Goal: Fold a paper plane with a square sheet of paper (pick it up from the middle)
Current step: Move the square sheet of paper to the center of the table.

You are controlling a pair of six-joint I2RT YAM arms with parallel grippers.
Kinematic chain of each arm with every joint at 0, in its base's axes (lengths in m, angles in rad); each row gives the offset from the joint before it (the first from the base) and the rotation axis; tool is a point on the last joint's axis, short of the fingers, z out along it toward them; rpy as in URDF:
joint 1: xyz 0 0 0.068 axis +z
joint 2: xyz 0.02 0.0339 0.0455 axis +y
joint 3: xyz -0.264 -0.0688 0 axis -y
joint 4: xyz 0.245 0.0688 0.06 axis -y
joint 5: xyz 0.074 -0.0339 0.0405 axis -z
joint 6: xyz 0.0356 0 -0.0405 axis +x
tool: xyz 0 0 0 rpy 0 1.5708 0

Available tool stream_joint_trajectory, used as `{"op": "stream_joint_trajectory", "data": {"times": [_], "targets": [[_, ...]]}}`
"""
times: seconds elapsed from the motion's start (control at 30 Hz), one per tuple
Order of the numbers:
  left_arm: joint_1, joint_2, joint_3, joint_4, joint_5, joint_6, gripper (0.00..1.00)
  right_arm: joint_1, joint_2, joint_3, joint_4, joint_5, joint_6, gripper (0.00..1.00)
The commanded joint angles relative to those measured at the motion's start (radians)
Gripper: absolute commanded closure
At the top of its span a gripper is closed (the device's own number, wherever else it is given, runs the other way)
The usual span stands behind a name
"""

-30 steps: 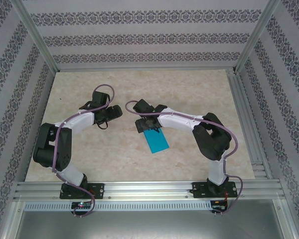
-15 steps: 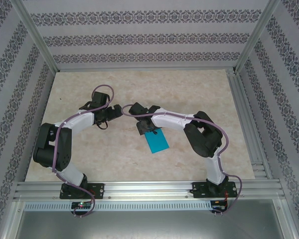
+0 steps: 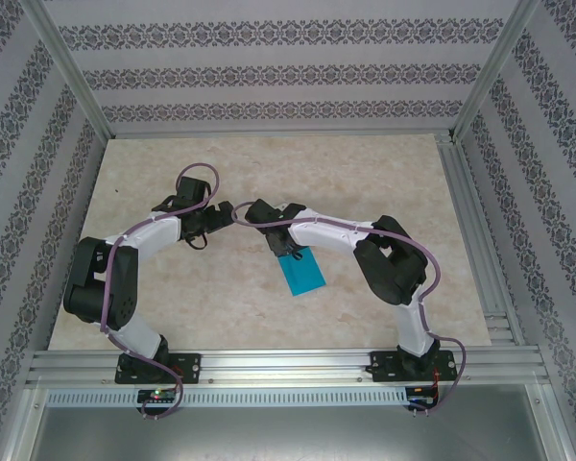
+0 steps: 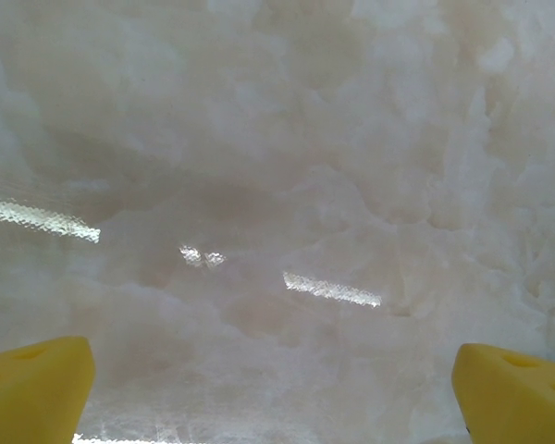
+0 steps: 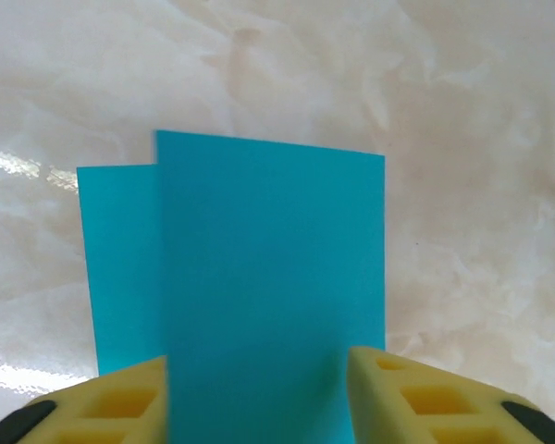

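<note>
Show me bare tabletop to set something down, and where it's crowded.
Bare: the far strip of table between the arms and back wall; the near strip between the arm bases, before the teal paper; the right side by the rail. Crowded: the centre, where left tool and right tool sit close by the paper.

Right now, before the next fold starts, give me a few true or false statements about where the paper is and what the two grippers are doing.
1. The left gripper is open over bare table. True.
2. The square sheet of paper lies as a single flat layer. False: one layer is folded over another, and the lower layer's edge pokes out at one side.
3. The right gripper straddles the end of the sheet nearest its camera. True.
4. The sheet lies under the left gripper. False: it is at the right gripper, around mid-table.
</note>
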Motion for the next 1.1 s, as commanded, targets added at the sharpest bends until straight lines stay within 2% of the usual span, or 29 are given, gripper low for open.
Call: {"op": "stream_joint_trajectory", "data": {"times": [0.0, 0.2, 0.7, 0.77, 0.9, 1.07], "targets": [[0.010, -0.009, -0.003, 0.025, 0.002, -0.009, 0.00, 0.009, 0.012, 0.025, -0.002, 0.023, 0.012, 0.64], [0.011, -0.010, -0.007, 0.033, 0.021, -0.006, 0.00, 0.008, -0.025, 0.024, 0.002, 0.022, 0.026, 0.70], [0.011, -0.007, -0.019, 0.059, 0.054, -0.001, 0.00, 0.021, -0.109, -0.052, -0.058, -0.007, 0.068, 0.68], [0.011, -0.007, -0.020, 0.061, 0.054, 0.000, 0.00, 0.022, -0.111, -0.056, -0.052, -0.011, 0.069, 0.72], [0.011, -0.007, -0.024, 0.069, 0.067, -0.001, 0.00, 0.021, -0.110, -0.050, -0.033, -0.012, 0.069, 0.89], [0.010, -0.008, -0.028, 0.083, 0.094, -0.001, 0.00, -0.001, -0.110, -0.015, 0.017, -0.021, 0.082, 0.97]]}}
